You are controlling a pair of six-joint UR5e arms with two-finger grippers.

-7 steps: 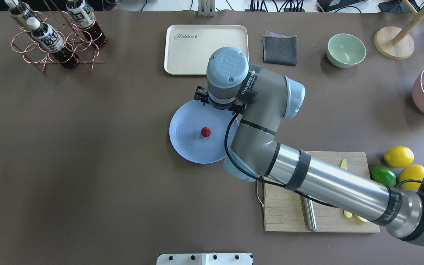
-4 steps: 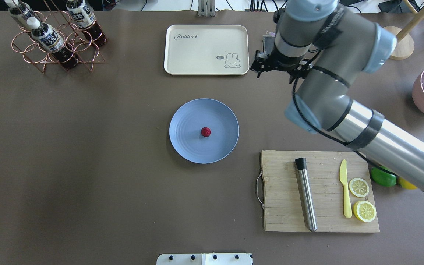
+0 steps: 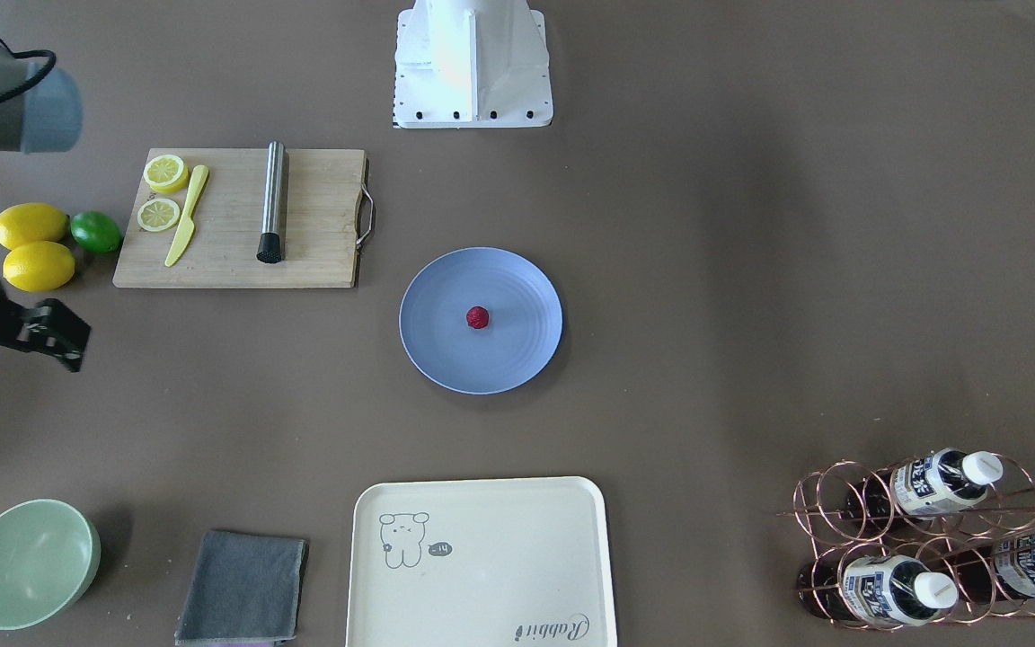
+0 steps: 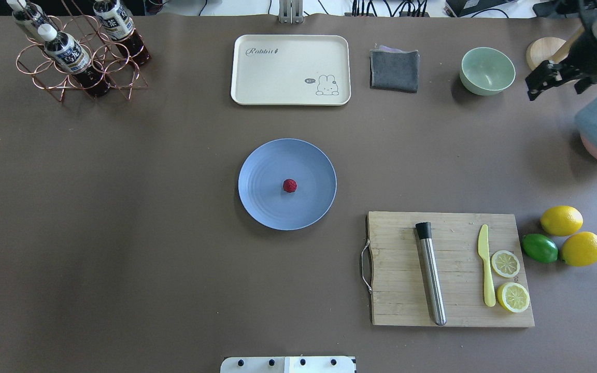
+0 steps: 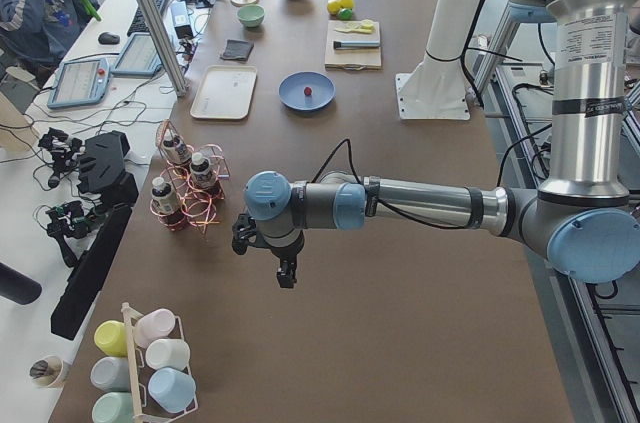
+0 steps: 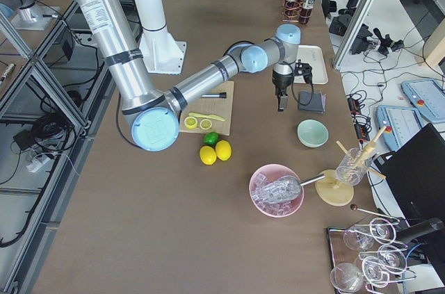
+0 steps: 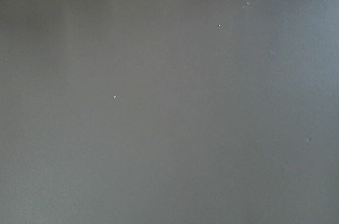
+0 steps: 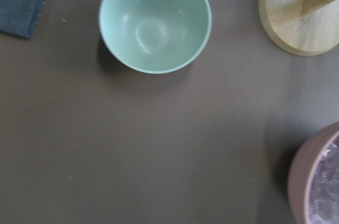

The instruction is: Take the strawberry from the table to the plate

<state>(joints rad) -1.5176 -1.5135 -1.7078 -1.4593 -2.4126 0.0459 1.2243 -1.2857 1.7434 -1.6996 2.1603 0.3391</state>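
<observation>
The strawberry (image 4: pixel 289 185) sits near the middle of the periwinkle plate (image 4: pixel 262 207), well apart from both hands, so to my eye the job looks done and the remaining trouble lies with the arms.

The right hand (image 4: pixel 550 80) hangs above the tabletop (image 4: pixel 122 233) at the far right corner. The pale green bowl (image 4: pixel 487 70) is just to its inner side, the round wooden stand base (image 8: pixel 296 17) just beyond it, and the pink bowl of ice (image 6: pixel 277 190) is close on the robot's side. I cannot tell whether its fingers are spread or closed, since it shows only as a dark shape, though nothing appears to be in it. A low or careless sweep from there could clip the bowl's rim or knock the stand, and the ice bowl would spill badly.

The left hand (image 5: pixel 284 273) hovers high over bare tabletop, with the copper bottle rack (image 5: pixel 190 188) just off to one side. I can't tell its grip either, and a swing toward the rack could topple the bottles.

The berry itself is small and round. A nudge to the plate could roll it to the rim or off onto the tabletop.
</observation>
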